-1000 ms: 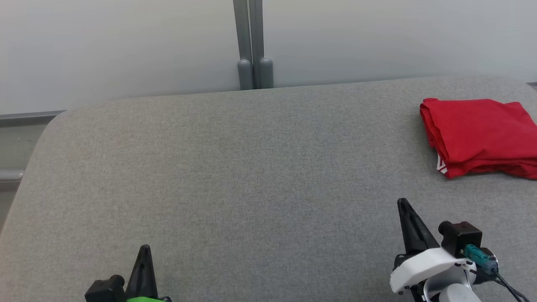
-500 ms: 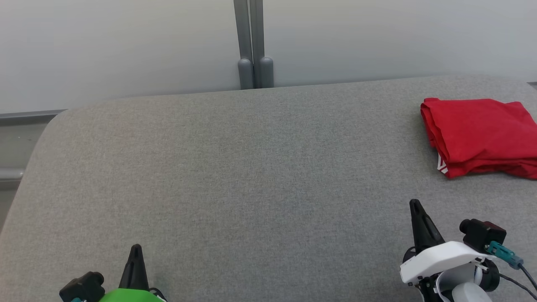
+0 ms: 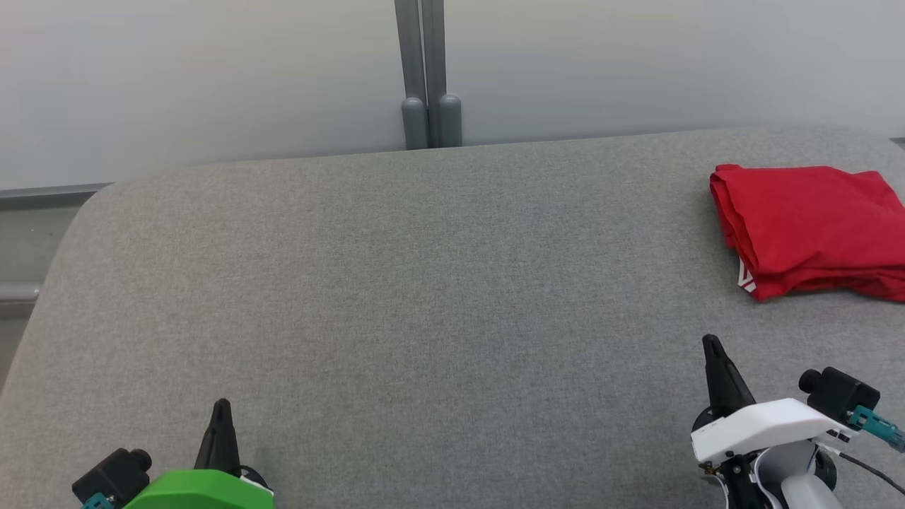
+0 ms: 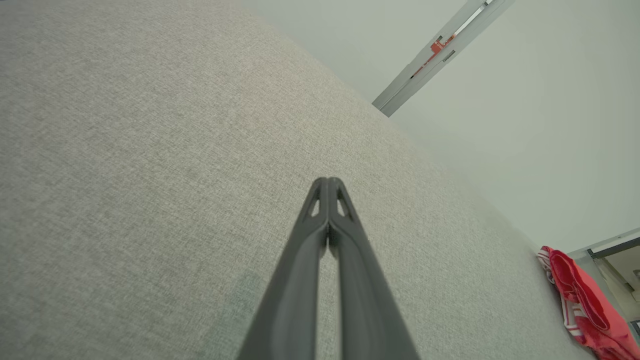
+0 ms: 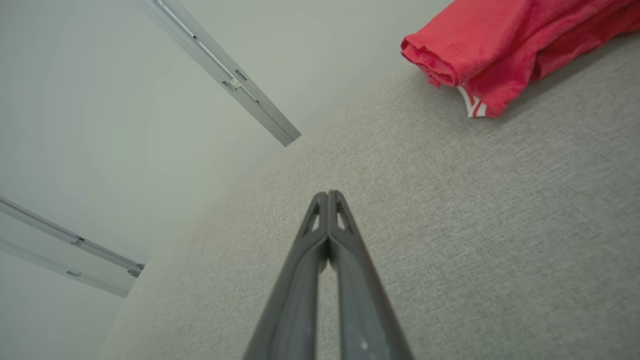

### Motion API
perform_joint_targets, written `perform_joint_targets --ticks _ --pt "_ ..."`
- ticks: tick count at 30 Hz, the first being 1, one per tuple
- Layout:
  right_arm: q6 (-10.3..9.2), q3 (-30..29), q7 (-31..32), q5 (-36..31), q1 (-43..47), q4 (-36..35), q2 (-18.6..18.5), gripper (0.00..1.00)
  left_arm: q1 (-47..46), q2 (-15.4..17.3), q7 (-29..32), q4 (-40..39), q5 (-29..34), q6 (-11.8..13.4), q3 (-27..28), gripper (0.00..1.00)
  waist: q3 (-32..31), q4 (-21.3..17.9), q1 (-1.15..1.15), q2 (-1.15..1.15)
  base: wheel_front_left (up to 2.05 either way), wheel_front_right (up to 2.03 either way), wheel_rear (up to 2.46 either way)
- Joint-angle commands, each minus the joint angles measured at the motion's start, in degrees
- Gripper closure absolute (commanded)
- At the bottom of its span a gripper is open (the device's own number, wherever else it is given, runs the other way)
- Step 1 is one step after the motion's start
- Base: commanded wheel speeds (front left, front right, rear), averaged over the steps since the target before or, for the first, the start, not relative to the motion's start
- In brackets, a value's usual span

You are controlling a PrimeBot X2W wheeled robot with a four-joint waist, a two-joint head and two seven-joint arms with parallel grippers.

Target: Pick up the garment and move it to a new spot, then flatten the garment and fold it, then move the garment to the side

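At the near edge of the grey table point(image 3: 424, 283), our left claw point(image 3: 220, 413) sits at the lower left. Its two dark fingers are pressed together with nothing between them. Our right claw point(image 3: 713, 350) sits at the lower right, likewise pressed together and empty. Neither tip touches the cloth surface.

Out from the right claw, and well apart from it, the red garment point(image 3: 806, 226) lies folded in a thick stack at the far right of the table. Its right side runs off the head view. In the right wrist view the garment point(image 5: 500, 45) shows rolled layers with a hem corner poking out below. In the left wrist view it is a small red heap point(image 4: 580, 300) far across the table.

We judge the fold done and the garment already set aside.

The risks are small. The loose hem corner could let the stack slump open. A right claw swinging outward could snag that corner and drag the layers apart. We cannot see how near the table's right edge the garment lies, so a nudge might tip it off.

No brand or words can be read. The hem point(image 3: 744, 277) carries white stripes, and a grey post point(image 4: 436, 46) bears a red label too small to read.
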Motion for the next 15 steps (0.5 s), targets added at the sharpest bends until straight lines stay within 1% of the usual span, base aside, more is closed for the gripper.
perform_joint_targets --ticks 1,15 --pt "-0.01 -0.44 0.55 2.28 -1.46 -1.06 -0.22 1.0 -1.8 0.04 0.52 -0.83 -1.96 -0.6 0.73 1.0 0.01 0.01 0.0 0.0 0.0 0.0 0.0" --pt "0.0 -1.76 3.36 12.8 -1.84 -1.53 -0.28 1.0 -3.28 -0.49 3.25 -0.84 -10.91 -2.36 2.93 1.0 0.13 0.09 0.0 0.0 0.0 0.0 0.0"
